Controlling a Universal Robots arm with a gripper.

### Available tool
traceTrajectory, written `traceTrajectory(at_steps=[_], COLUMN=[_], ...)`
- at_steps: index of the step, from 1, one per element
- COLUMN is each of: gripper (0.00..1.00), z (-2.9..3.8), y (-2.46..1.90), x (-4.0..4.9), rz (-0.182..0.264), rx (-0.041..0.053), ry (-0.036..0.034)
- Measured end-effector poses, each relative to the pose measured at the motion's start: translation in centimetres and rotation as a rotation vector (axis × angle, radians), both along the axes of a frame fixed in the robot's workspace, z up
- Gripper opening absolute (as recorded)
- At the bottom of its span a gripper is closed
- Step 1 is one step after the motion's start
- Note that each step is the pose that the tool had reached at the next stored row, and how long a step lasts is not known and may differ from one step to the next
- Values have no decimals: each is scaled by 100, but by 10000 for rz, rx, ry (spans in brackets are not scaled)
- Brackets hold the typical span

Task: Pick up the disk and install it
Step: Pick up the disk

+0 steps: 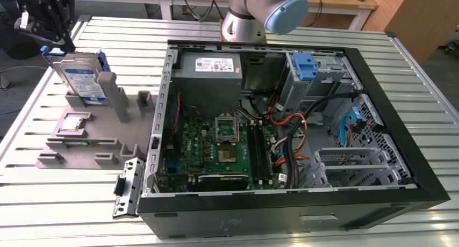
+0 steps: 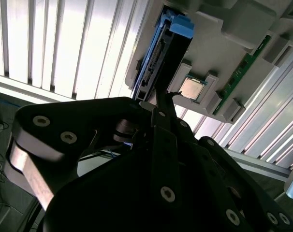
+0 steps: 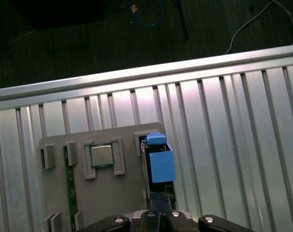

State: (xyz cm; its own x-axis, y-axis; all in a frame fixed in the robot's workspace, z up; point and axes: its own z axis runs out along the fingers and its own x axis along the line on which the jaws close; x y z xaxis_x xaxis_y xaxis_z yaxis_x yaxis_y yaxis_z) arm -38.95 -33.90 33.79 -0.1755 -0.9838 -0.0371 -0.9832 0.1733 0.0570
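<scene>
**Disk parked in fixture, gripper just above it**

Disk [image 1: 80,78] stands on edge in a slot of the grey fixture [image 1: 86,150], blue carrier showing along its upper edge. That's near the worktop [image 1: 57,204] corner at the far end of the exterior view's left, well apart from the open PC case [image 1: 287,200], which covers the middle and the exterior view's right of the worktop.

Gripper [image 1: 69,45] hangs over the disk's upper edge, tilted, tips just beside the carrier. I can't tell if they touch. Fingers look pressed together with nothing between them; in both wrist views they read as one narrow black bar pointing at the carrier end of the disk [image 3: 161,164].

Same fixture carries a CPU chip [image 3: 102,155] in a square pocket beside the disk and a green memory stick [image 3: 68,183] on edge past that
</scene>
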Motion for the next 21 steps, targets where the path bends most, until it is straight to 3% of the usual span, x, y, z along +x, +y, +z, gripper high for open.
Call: traceTrajectory(at_steps=[2,4,5,10,12,13,21], gripper=[11,23,23,47,47,53,53], z=[0,-1,-1,-1,-1,-1,-3], y=[0,0,0,0,0,0,0], x=[0,0,0,0,0,0,0], rz=[0,0,0,0,0,0,0], rx=[0,0,1,0,0,0,0], ry=[0,0,0,0,0,0,0])
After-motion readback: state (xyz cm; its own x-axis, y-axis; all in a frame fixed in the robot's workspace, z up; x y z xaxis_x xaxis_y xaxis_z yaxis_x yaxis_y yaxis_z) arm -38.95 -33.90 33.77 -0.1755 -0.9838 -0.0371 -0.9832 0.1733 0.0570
